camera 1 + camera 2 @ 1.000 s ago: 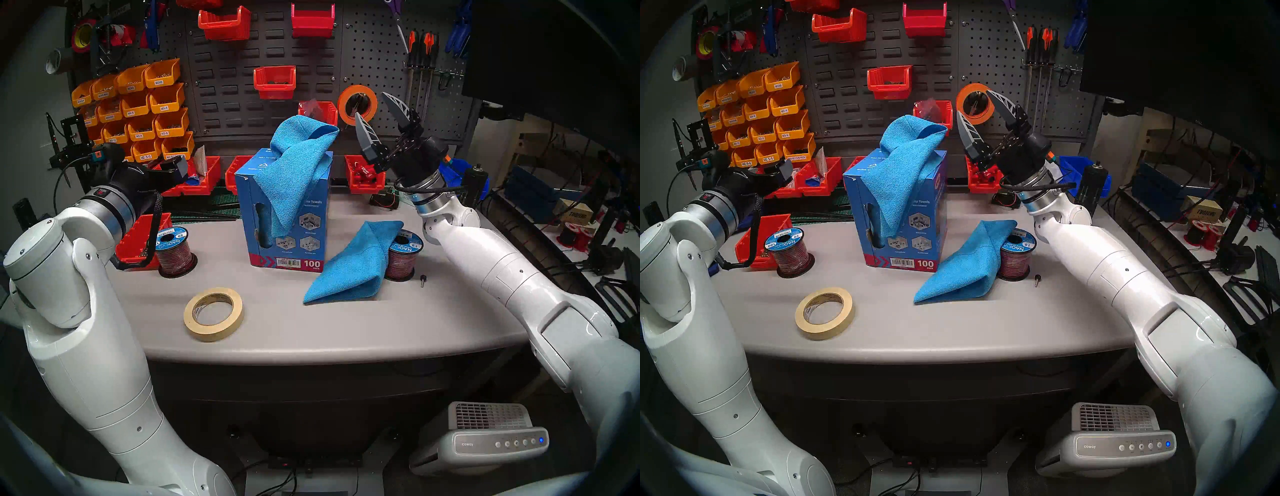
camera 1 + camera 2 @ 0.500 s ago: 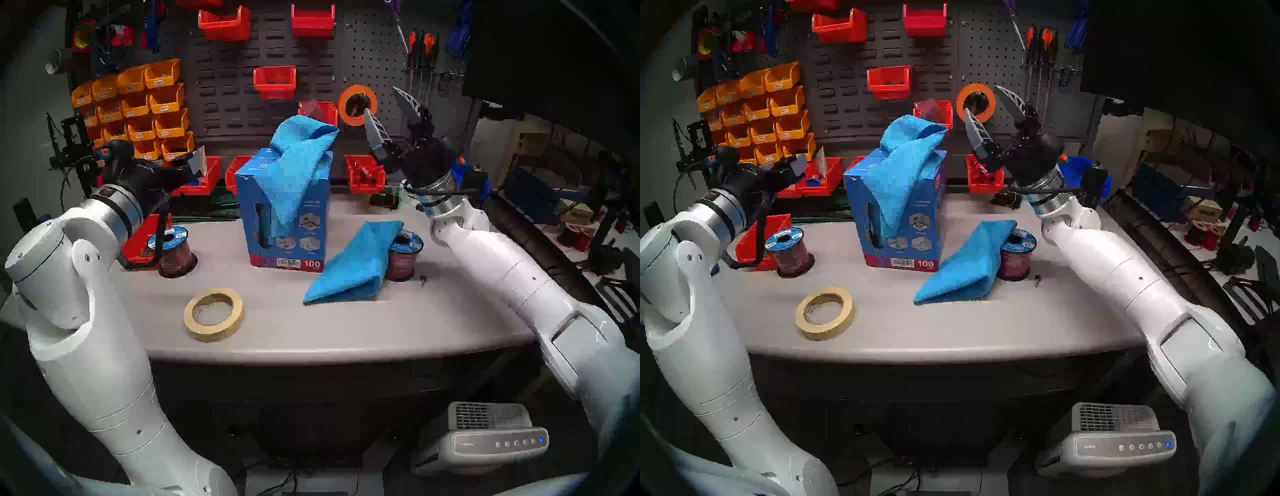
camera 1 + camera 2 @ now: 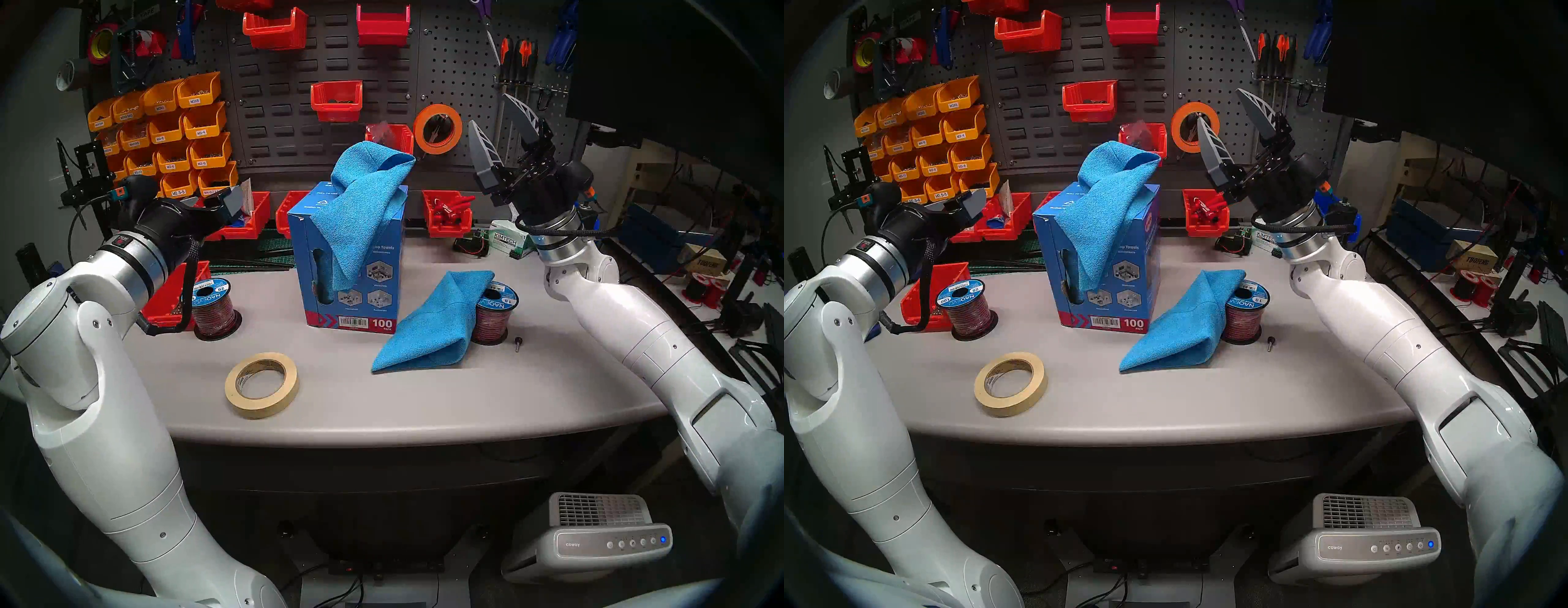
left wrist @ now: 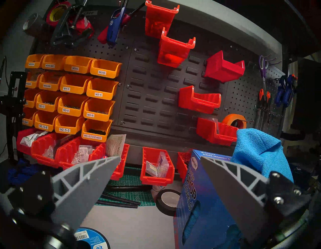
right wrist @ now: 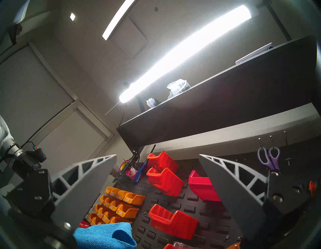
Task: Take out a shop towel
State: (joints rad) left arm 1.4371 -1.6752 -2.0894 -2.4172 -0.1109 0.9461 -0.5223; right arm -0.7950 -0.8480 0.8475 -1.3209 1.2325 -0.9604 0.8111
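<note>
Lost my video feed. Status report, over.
Left gripper open, empty. Right gripper open, raised. One shop towel on table against spool; next towel draped over carton. Nothing blocking.

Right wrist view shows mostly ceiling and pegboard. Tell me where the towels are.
Observer: One loose towel lies on the table, its upper end leaning on a spool.
Operator: Report the other one.
Observer: The draped towel hangs from the top of the carton, down its front.
Operator: Give me the left gripper.
Observer: Left gripper is open and empty, left of the carton.
</note>
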